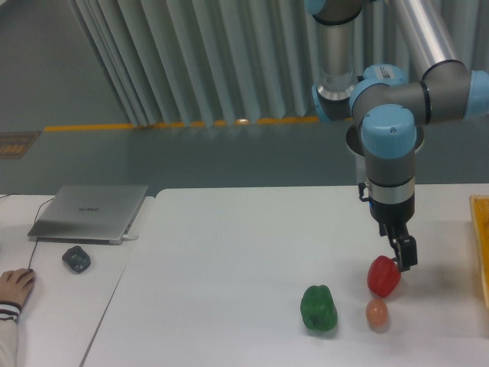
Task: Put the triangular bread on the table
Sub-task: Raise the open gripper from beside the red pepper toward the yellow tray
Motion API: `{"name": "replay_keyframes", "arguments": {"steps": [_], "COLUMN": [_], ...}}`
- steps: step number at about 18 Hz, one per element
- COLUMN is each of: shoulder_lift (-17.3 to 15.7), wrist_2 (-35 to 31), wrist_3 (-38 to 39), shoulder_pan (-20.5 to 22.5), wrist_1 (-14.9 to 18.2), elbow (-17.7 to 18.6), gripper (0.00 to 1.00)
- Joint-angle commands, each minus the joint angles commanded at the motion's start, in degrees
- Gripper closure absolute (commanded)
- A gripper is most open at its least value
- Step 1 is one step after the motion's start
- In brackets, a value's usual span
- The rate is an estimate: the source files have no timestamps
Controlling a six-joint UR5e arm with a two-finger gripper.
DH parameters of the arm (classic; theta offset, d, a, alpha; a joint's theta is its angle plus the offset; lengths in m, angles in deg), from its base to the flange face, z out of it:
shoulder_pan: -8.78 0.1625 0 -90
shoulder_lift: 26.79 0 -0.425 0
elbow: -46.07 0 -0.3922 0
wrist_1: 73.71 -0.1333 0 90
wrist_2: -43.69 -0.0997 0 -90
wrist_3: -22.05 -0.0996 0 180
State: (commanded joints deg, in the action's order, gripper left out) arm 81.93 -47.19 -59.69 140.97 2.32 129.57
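Observation:
The triangular bread is out of view. My gripper (403,258) hangs from the arm over the right part of the white table (229,252), pointing down. Its dark fingers (406,254) touch or overlap the upper right side of a red pepper (383,277). The fingers do not hold the pepper, but whether they stand beside it or above it cannot be told, and the gap between them does not show.
A green pepper (318,307) and a small tan-orange ball (377,313) lie near the table's front right. A yellow-orange object (482,248) shows at the right edge. On the separate desk at left are a grey laptop (90,212), a mouse (76,258) and a person's hand (15,287).

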Motion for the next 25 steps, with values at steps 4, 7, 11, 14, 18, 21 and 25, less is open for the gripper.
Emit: {"name": "replay_keyframes", "arguments": {"steps": [4,7,11,14,18,21,25], "shoulder_lift": [-0.09,0.0,-1.13,-2.02,-2.11,-2.46,-3.78], "wrist_2": [0.09,-0.79,-0.79,-0.96,-0.87,-0.79,-0.79], "wrist_3": [0.96,0.97,1.05,0.97,0.09,0.0,0.0], "shoulder_pan": [0.09,-0.18,0.96,2.36,4.12,5.79,8.34], "wrist_1": [-0.09,-0.26,-1.14,-3.43,-3.87,-3.78,-3.87], "elbow": [-0.09,1.14,2.71,4.04,4.13,4.04,4.39], "gripper": [0.0,0.0,0.0,0.0,0.0,0.0,0.0]}}
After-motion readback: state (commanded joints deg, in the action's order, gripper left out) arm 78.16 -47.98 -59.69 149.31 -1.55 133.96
